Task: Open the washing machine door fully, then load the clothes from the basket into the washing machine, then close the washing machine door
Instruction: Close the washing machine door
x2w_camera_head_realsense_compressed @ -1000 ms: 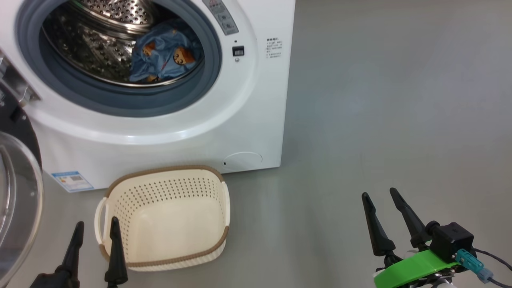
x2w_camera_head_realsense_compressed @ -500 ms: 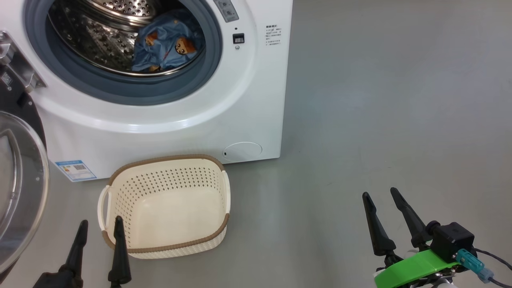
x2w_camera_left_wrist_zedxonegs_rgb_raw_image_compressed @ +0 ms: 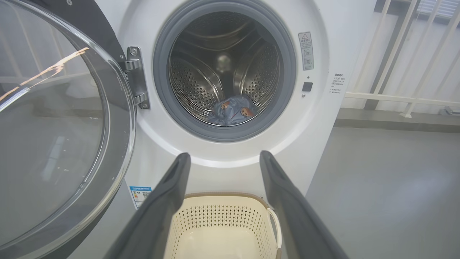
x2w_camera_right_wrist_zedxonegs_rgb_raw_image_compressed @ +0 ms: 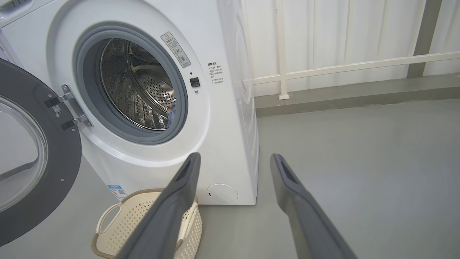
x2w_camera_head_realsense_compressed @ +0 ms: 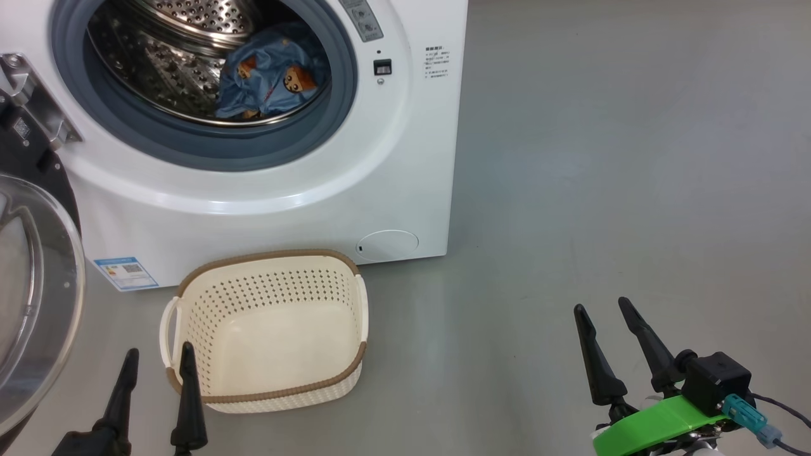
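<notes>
Clothes (x2w_camera_head_realsense_compressed: pixel 269 79) inside washing machine (x2w_camera_head_realsense_compressed: pixel 253 209), basket (x2w_camera_head_realsense_compressed: pixel 266 256) on floor (x2w_camera_head_realsense_compressed: pixel 602 158) before it, door (x2w_camera_head_realsense_compressed: pixel 31 297) swung wide, left fingers (x2w_camera_head_realsense_compressed: pixel 119 392) and right fingers (x2w_camera_head_realsense_compressed: pixel 595 361) spread, holding nothing.

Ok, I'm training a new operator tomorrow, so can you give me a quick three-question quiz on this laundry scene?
1. Fill in: the washing machine door stands ___ (open or shut).
2. True or false: the basket holds nothing.
3. Where are the clothes? A) in the drum; B) in the basket; C) draped over the washing machine door.
Key: 1 open; 2 true; 3 A.
</notes>
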Controlling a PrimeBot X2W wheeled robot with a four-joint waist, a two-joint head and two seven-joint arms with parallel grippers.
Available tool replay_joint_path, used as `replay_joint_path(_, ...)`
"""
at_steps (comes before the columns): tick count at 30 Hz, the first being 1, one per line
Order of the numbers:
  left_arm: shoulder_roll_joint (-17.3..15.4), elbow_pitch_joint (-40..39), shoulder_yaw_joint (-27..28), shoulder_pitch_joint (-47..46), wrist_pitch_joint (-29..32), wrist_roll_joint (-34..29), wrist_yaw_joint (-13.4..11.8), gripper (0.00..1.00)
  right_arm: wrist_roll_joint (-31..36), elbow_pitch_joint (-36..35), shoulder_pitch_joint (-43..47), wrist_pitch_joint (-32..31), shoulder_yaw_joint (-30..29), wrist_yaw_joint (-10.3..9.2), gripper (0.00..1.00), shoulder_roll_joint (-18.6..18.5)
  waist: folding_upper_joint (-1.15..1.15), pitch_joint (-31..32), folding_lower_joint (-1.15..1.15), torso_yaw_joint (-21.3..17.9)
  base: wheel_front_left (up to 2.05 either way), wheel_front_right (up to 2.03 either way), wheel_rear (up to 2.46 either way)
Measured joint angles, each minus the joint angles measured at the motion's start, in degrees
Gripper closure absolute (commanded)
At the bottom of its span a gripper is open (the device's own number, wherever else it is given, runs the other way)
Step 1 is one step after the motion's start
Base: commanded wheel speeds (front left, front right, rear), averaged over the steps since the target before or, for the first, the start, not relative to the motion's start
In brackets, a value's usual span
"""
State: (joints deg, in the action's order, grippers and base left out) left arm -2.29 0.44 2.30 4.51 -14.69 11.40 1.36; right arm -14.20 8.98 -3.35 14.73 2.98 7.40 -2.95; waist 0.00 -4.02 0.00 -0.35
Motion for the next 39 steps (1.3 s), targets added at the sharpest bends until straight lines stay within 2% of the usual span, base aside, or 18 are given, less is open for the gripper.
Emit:
replay_joint_path(21,0.0,0.0,-0.5,0.1,0.0,1.2,0.4,0.00,0.5,0.0,0.1,0.0,-0.1,0.00,0.00,0.0,0.00,1.3,0.00,2.9,0.00,0.00,0.00)
replay_joint_path(31,0.0,-0.1,-0.7,0.1,0.0,3.6,-0.9,0.00,1.1,0.0,0.2,0.0,0.0,0.00,0.00,0.0,0.00,1.1,0.00,7.6,0.00,0.00,0.00)
replay_joint_path(39,0.0,-0.4,-0.8,0.2,0.0,3.9,-0.8,0.00,1.1,0.1,0.2,0.0,0.2,0.00,0.00,0.0,0.00,0.6,0.00,12.0,0.00,0.00,0.00)
